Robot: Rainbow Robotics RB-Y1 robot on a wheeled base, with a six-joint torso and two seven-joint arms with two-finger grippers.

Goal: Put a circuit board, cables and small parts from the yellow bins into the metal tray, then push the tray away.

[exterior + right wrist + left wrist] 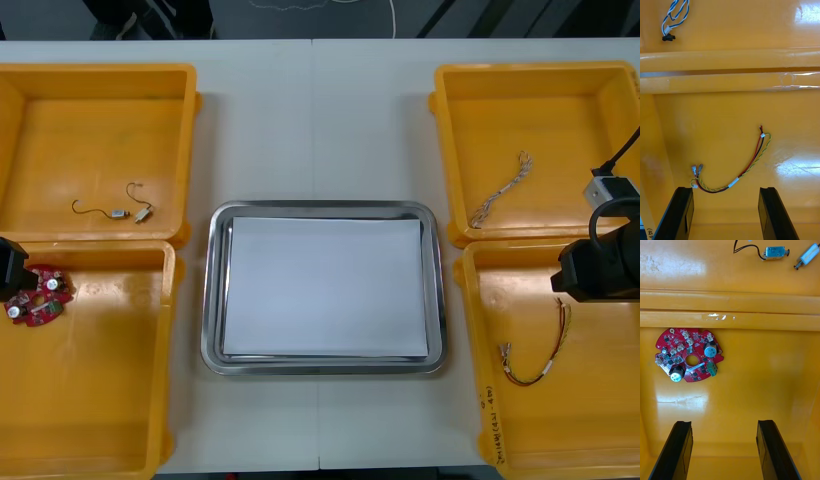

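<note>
A round red circuit board lies in the near left yellow bin, beyond my open left gripper, whose arm shows at the left edge. Two small metal parts with thin wires rest in the far left bin. A red and yellow cable lies in the near right bin, just ahead of my open right gripper; that arm hangs over the bin. A twisted blue and white cable sits in the far right bin. Between the bins stands the metal tray, white inside.
The bin walls between near and far bins run across just beyond each gripper. Bare table stretches behind the tray towards the far edge.
</note>
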